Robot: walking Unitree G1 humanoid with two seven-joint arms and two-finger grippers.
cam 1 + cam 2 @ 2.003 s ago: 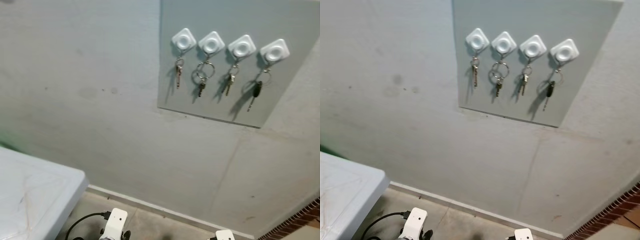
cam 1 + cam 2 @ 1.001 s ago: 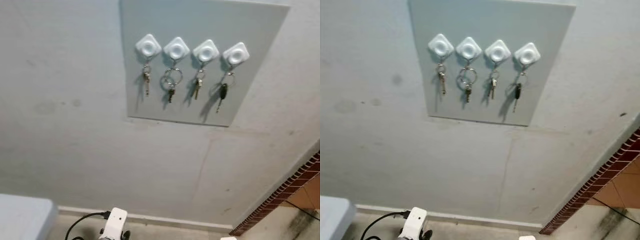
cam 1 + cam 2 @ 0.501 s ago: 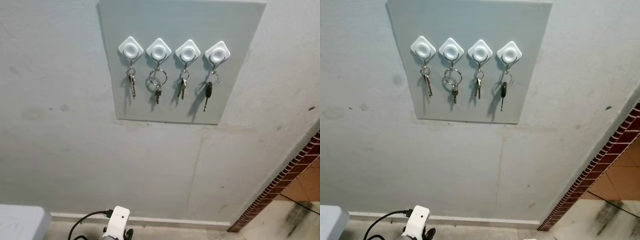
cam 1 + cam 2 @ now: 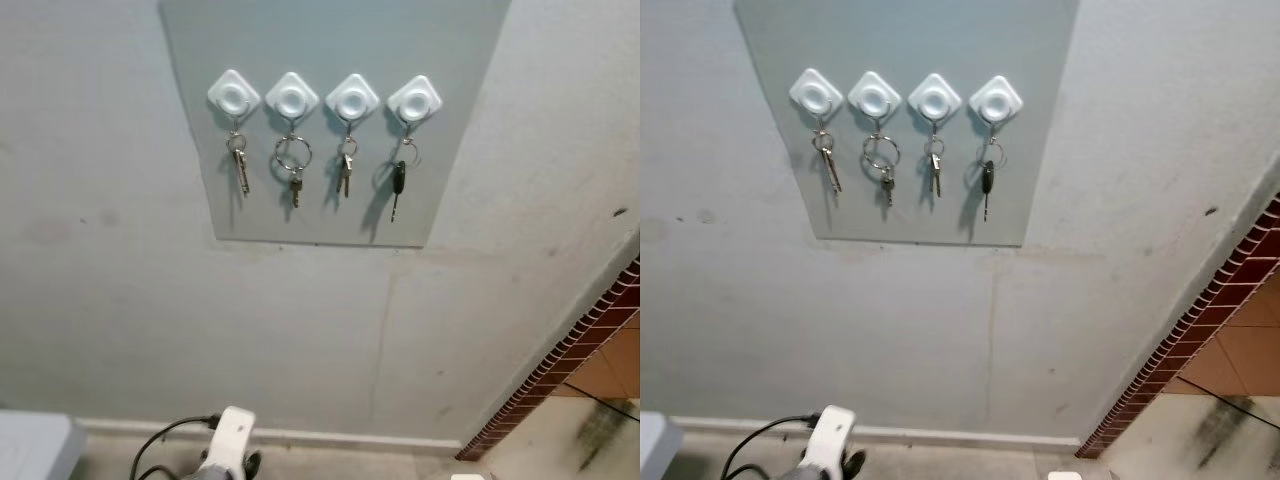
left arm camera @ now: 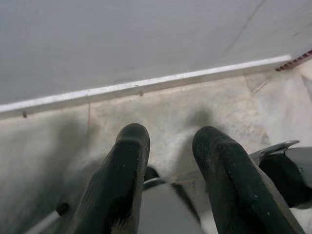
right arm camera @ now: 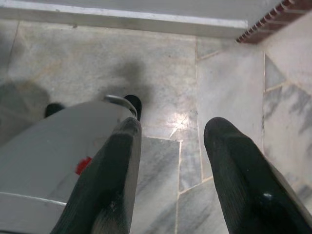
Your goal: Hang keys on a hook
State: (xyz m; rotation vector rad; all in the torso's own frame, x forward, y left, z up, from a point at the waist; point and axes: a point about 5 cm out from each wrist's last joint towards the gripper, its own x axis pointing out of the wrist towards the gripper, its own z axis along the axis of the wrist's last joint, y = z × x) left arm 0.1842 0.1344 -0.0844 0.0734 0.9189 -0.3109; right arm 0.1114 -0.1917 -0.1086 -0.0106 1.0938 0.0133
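Both arms just hang low. The left gripper (image 5: 168, 146) has its two black fingers apart with nothing between them, and the right gripper (image 6: 170, 136) is spread wider (empty too), both aimed at the floor.

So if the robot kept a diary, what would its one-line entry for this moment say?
hooks: four white, each holding keys | left gripper: open, empty, low over floor | right gripper: open, empty, low over floor

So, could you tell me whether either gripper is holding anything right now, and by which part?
Nothing is held: the left gripper and the right gripper are both open over the floor.
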